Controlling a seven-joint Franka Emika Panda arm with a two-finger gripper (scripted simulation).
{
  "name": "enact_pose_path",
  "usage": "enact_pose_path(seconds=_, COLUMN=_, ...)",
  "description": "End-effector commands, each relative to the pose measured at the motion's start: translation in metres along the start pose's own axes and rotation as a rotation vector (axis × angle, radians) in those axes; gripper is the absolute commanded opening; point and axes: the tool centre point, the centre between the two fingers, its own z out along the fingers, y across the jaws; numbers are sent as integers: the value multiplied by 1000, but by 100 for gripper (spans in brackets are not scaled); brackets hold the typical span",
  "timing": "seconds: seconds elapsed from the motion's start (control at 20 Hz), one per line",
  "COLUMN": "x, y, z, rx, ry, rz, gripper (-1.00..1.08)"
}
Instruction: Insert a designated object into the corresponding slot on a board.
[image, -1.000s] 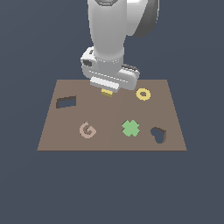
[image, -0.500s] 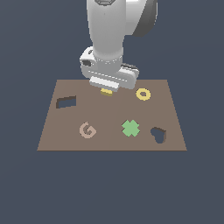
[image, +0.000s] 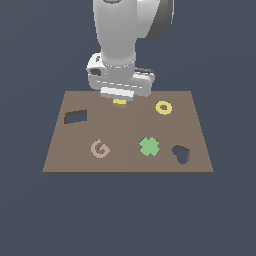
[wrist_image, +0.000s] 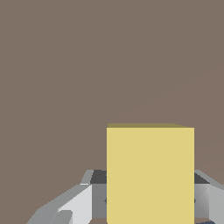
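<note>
Gripper (image: 119, 100) with block (image: 119, 103) above board (image: 127, 160)

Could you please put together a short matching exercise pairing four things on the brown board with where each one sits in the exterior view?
Things:
1. yellow block
2. yellow ring
3. rectangular slot
4. heart-shaped cutout

Places on the board, in the exterior view:
A. near edge, at the view's right
B. far side, directly under the gripper
C. view's left side, slanted
D. far side, toward the view's right

Pairs: 1-B, 2-D, 3-C, 4-A
</note>
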Motion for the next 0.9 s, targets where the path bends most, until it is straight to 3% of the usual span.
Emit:
enact_pose_path(seconds=0.0, x=-2, y=6, z=-1, rx=0, ry=1, rz=-55, gripper=-100)
enact_pose_path(seconds=0.85, x=-5, y=63, z=-3, rx=0, ry=1, rz=-594, gripper=-100)
